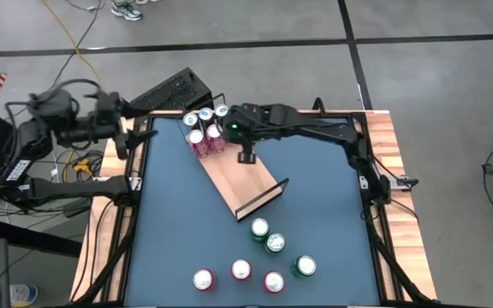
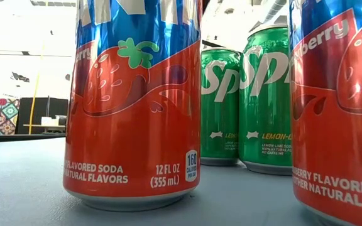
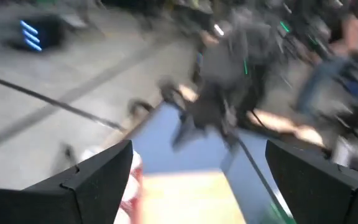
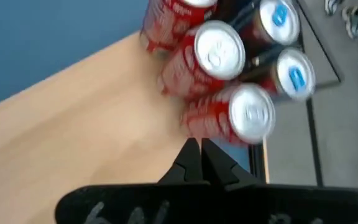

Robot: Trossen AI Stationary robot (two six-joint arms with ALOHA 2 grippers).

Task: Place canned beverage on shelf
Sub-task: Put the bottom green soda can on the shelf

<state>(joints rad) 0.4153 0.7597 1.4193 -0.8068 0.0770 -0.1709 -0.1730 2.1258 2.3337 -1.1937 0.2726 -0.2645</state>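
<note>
The shelf (image 1: pixel 245 180), a light-wood board with black end rails, lies slantwise on the blue table top. Several cans (image 1: pixel 205 128) stand upright in a cluster on its far left end; they are red cans (image 4: pixel 219 50) and blue-topped ones (image 4: pixel 296 74). My right gripper (image 1: pixel 246 156) moves, shut, well above the bare board, beside the cluster and clear of it; in the right wrist view its gripper (image 4: pixel 199 155) points down toward the nearest red can (image 4: pixel 241 118). My left gripper (image 1: pixel 138 133) is moving, open, at the table's far left corner, its gripper (image 3: pixel 199 149) empty.
Loose cans stand near the table's front edge: green ones (image 1: pixel 276 243) and red ones (image 1: pixel 241 270), which fill the low view as two red cans (image 2: pixel 131 107) and two green cans (image 2: pixel 266 94). The near end of the shelf (image 1: pixel 264 201) is bare up to its black rail.
</note>
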